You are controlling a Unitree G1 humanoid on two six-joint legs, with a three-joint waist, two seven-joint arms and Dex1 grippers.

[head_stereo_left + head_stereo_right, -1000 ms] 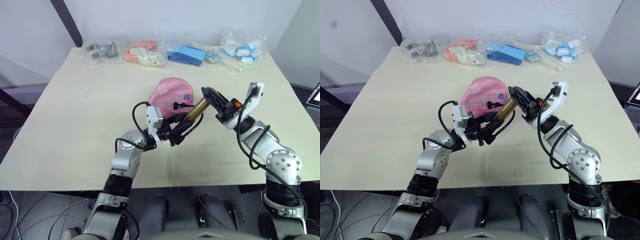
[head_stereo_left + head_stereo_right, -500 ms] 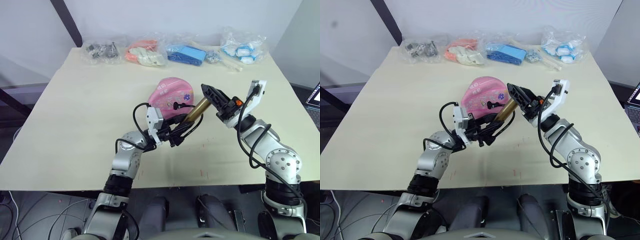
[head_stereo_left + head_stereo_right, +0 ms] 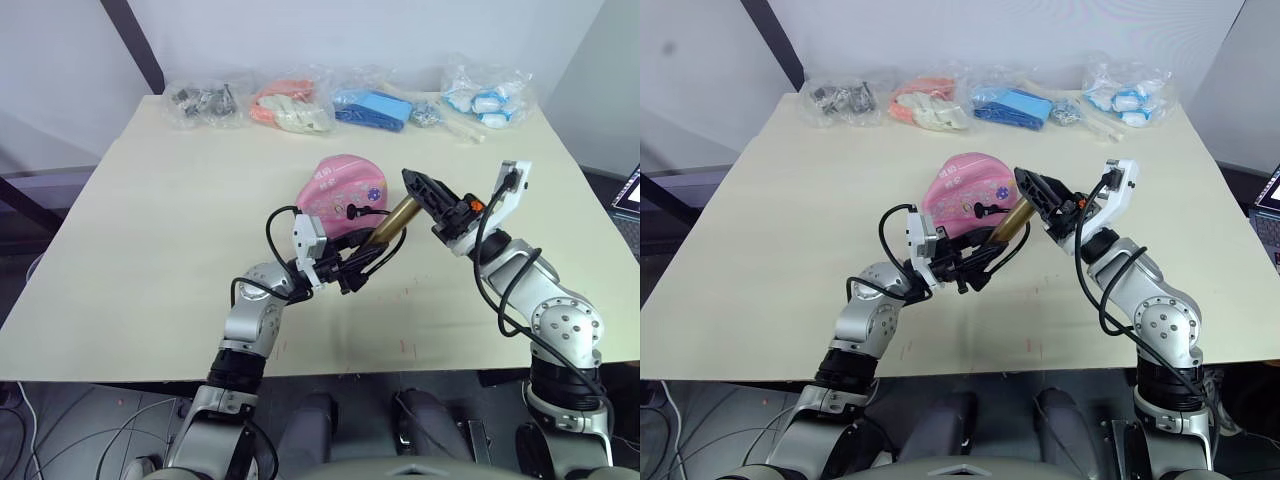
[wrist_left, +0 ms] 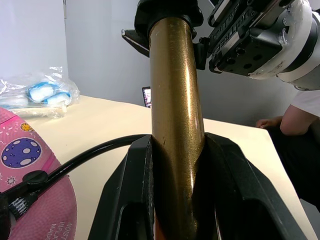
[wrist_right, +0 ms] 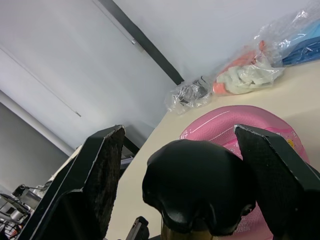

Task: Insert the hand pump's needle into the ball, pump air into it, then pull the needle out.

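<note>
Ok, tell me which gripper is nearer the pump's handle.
Right. The right gripper sits at the handle, one open finger on each side of it. The left gripper clamps the pump's gold barrel lower down, beside the pink ball.

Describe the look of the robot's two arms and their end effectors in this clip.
Both arms are silver-grey metal with rounded joints and looping black cables. The left end effector and right end effector each have two black fingers, a white wrist block, and the right shows an orange spot.
</note>
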